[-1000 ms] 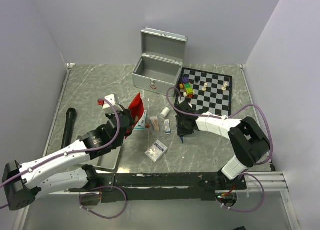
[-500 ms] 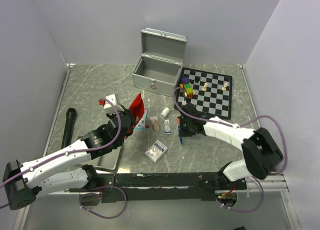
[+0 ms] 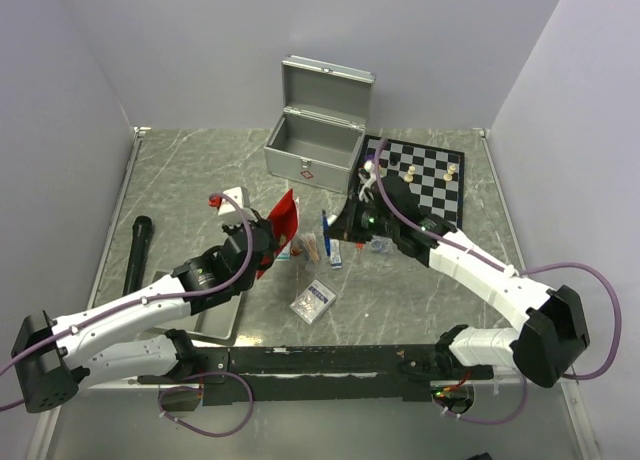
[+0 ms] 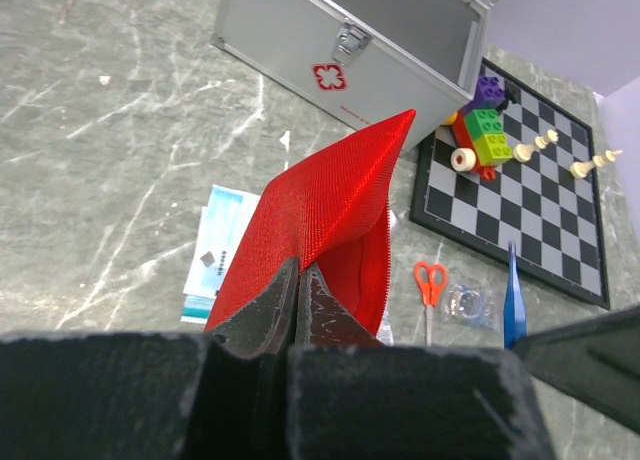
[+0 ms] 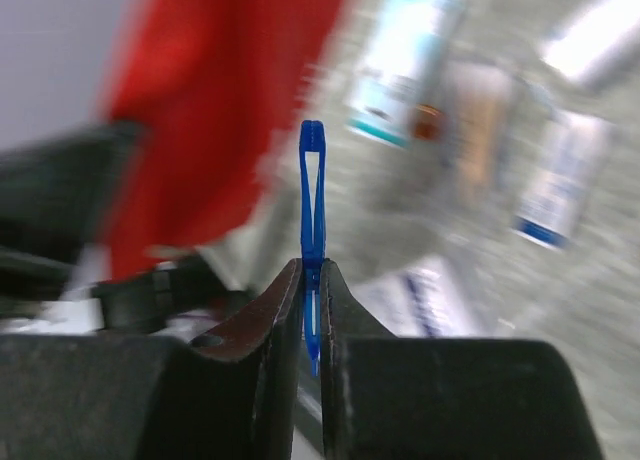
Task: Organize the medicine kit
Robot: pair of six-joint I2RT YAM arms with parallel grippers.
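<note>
- The left claw (image 4: 300,285) is shut, its jaws together on the lower edge of a red mesh pouch (image 4: 320,205), which is held up off the desk (image 4: 110,130).
- The right claw (image 5: 311,280) is clamped on a pair of blue tweezers (image 5: 312,180). The middle is gripped and both ends stand out beyond the jaws.
- A white-and-teal packet (image 4: 222,242) lies under the pouch, just ahead of the left claw. Orange-handled scissors (image 4: 430,280) lie flat to its right.
- The medicine kit (image 3: 305,160) stands beyond both claws, well apart from them, with its lid raised. What is shown of its interior from above appears bare.
- A chessboard (image 3: 430,185) carrying toy blocks (image 4: 485,130) is placed beside the kit, beyond the right claw.
- Progress is judged early. The kit is opened, one item is held in each claw, and nothing is seen stowed. A blister pack (image 3: 313,300) and several small packets lie loose on the desk nearer the arm bases than the left claw.
- Markings: a red diamond sticker (image 4: 328,76) with a white cross is fixed to the kit's front, below the latch. No wording is seen on it. Print on the packets is too small to be read.
</note>
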